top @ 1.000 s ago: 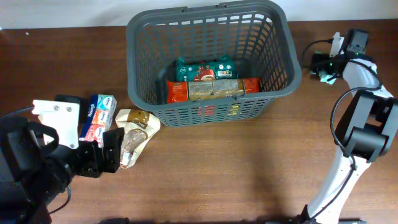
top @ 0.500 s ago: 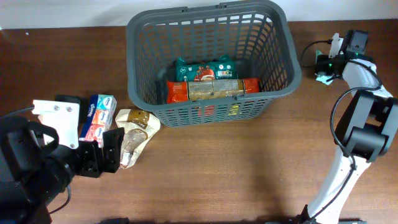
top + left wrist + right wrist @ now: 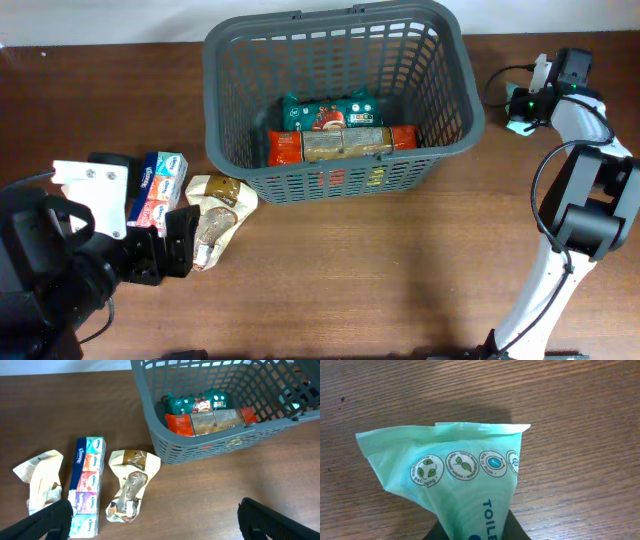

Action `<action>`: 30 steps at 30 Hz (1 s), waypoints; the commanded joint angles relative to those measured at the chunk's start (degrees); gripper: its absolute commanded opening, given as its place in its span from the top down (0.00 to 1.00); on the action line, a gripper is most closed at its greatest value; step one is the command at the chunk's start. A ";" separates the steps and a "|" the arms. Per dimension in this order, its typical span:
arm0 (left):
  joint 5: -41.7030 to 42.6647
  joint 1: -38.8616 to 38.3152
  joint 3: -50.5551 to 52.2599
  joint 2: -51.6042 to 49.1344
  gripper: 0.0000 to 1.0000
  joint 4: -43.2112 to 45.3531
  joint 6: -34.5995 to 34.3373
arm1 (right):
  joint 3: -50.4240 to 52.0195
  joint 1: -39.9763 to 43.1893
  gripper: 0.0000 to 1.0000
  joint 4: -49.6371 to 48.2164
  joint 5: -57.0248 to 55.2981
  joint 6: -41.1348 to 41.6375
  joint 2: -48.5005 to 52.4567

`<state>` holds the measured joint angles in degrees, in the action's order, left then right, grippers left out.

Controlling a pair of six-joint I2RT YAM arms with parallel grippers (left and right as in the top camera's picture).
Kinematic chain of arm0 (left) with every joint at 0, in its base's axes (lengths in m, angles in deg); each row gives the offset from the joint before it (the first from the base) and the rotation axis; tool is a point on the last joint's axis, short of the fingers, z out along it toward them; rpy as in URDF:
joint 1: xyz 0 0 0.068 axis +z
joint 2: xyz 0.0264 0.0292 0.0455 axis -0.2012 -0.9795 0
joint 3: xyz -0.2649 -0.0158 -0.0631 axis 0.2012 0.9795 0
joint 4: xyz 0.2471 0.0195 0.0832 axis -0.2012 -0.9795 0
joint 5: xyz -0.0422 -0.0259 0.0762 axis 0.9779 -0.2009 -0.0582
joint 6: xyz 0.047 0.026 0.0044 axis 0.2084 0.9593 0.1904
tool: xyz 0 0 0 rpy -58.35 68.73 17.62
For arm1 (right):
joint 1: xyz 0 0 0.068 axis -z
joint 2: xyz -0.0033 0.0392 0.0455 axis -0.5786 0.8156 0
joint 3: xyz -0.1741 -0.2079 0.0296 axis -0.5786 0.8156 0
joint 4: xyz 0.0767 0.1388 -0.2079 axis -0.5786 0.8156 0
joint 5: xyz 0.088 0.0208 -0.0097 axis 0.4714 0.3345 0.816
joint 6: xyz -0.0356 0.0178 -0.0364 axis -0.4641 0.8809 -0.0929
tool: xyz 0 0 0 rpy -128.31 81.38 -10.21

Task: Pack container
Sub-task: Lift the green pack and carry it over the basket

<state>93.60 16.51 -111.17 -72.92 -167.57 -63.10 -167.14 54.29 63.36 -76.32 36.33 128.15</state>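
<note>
The container (image 3: 330, 22), a large dark grey slotted basket, stands at the table's back middle and also appears in the left wrist view (image 3: 210, 447). Inside it lie a green packet (image 3: 325, 112) and an orange-and-tan packet (image 3: 340, 145). To the right of the basket my right gripper (image 3: 522, 108) is low over the table. In the right wrist view the right gripper (image 3: 472, 534) is shut on a mint-green plastic packet (image 3: 455, 475), which bunches up between the jaws. My left gripper (image 3: 155, 530) is open, hanging over bare wood near a brown snack pouch (image 3: 130, 485).
A pack of tissues (image 3: 87, 480) lies left of the brown pouch (image 3: 215, 215), and a crumpled beige packet (image 3: 40, 480) lies further left. All three are on the table left of the basket's front corner. The right arm's base stands at the front right.
The right gripper has closed on the mint-green packet. The left arm and the packets on the left have not moved.
</note>
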 commanded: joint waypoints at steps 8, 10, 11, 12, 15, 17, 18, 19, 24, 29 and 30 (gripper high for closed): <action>0.66 0.31 -0.44 0.33 0.01 -0.04 0.72 | -11.15 -0.72 0.89 11.98 1.44 2.95 -9.92; 0.68 0.28 -0.44 0.33 0.01 -0.04 0.72 | -15.39 -1.29 0.89 15.78 2.47 2.93 -12.44; 0.68 0.28 -0.44 0.33 0.01 -0.04 0.72 | -17.84 -1.62 0.89 17.79 2.95 2.93 -13.73; 0.66 0.28 -0.44 0.33 0.01 -0.04 0.72 | -20.20 -1.97 0.89 19.63 3.19 2.93 -14.97; 0.66 0.28 -0.44 0.33 0.01 -0.04 0.72 | -28.30 -3.87 0.89 25.38 5.05 2.91 -19.21; 0.66 0.28 -0.44 0.33 0.01 -0.04 0.72 | -32.33 -5.53 0.89 28.37 7.43 2.93 -21.53; 0.66 0.28 -0.44 0.33 0.01 -0.04 0.72 | -33.68 -6.36 0.89 29.44 8.28 2.91 -22.40; 0.68 0.28 -0.44 0.33 0.01 -0.04 0.72 | -35.26 -7.74 0.89 30.84 9.25 2.91 -23.61; 0.66 0.28 -0.44 0.33 0.01 -0.04 0.72 | -37.94 -16.15 0.89 35.87 10.62 0.96 -28.35; 0.66 0.28 -0.44 0.33 0.01 -0.04 0.72 | -36.74 -26.84 0.89 43.15 10.60 -8.11 -28.55; 0.66 0.28 -0.44 0.33 0.01 -0.04 0.72 | -36.35 -27.69 0.89 43.30 10.58 -8.46 -28.35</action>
<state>93.62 16.51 -111.17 -72.92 -167.59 -63.10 -205.15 30.69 105.52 -66.66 33.64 97.55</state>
